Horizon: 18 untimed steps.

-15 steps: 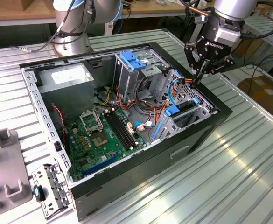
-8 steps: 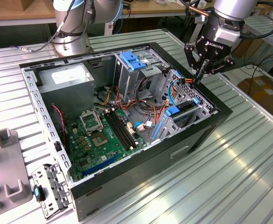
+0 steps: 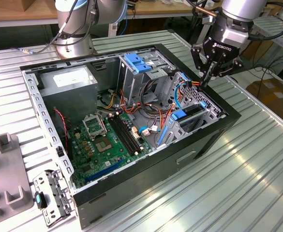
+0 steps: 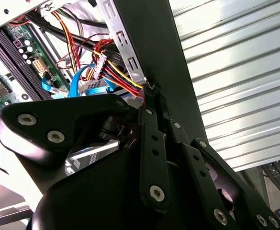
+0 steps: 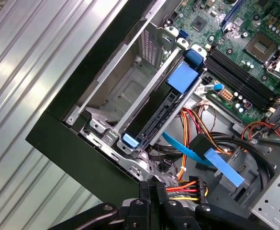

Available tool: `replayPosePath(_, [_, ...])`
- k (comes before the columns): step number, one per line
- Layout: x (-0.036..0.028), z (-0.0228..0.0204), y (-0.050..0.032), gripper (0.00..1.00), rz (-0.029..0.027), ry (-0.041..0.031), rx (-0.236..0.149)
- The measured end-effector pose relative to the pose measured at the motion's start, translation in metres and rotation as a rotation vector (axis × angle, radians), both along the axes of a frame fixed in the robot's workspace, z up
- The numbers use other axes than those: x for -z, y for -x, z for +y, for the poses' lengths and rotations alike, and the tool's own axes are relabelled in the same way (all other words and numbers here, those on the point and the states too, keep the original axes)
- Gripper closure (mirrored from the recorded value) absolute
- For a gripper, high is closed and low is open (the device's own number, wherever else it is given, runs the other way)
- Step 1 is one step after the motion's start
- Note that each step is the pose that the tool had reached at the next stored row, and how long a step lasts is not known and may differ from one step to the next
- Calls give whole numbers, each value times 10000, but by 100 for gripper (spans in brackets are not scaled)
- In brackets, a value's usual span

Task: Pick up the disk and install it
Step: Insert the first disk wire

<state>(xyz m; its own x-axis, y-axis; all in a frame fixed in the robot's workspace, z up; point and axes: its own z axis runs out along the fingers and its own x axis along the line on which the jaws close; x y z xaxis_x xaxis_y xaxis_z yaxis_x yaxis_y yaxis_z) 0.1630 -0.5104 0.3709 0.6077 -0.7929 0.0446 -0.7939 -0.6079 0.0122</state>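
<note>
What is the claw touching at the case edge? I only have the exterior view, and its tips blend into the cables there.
Observer: In the first wrist view the claw has its tips closed on a red, orange and yellow wire bundle.
Operator: Is anything in the drive cage?
Observer: That view looks into the grey metal drive cage. A slim dark part with blue plastic end tabs sits edge-on in one slot. I cannot tell whether it is the disk.

Even, bright overhead light falls on my scene; the ribbed silver aluminium table (image 3: 257, 159) shines with soft glare streaks. The open black steel computer case (image 3: 214, 137) keeps mild shadow inside. In both wrist views my own black linkages loom close and blurred
</note>
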Motion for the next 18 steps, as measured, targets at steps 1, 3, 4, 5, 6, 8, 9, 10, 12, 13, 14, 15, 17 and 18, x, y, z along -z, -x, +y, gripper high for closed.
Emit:
replayPosePath(1, [0,0,0,83,0,0,28])
replayPosePath(3, [0,0,0,83,0,0,87])
replayPosePath(4, [0,0,0,83,0,0,224])
replayPosePath(5, [0,0,0,83,0,0,427])
replayPosePath(6, [0,0,0,83,0,0,643])
replayPosePath(8, [0,0,0,83,0,1,949])
replayPosePath(9, [1,0,0,83,0,1,1070])
replayPosePath(10, [1,0,0,83,0,0,1184])
replayPosePath(12, [1,0,0,83,0,1,1418])
replayPosePath(13, [1,0,0,83,0,0,1485])
replayPosePath(14, [2,0,1,83,0,-1,1530])
replayPosePath(15, [2,0,4,83,0,-3,1565])
replayPosePath(17, [1,0,14,83,0,0,1677])
replayPosePath(18, [1,0,15,83,0,1,1910])
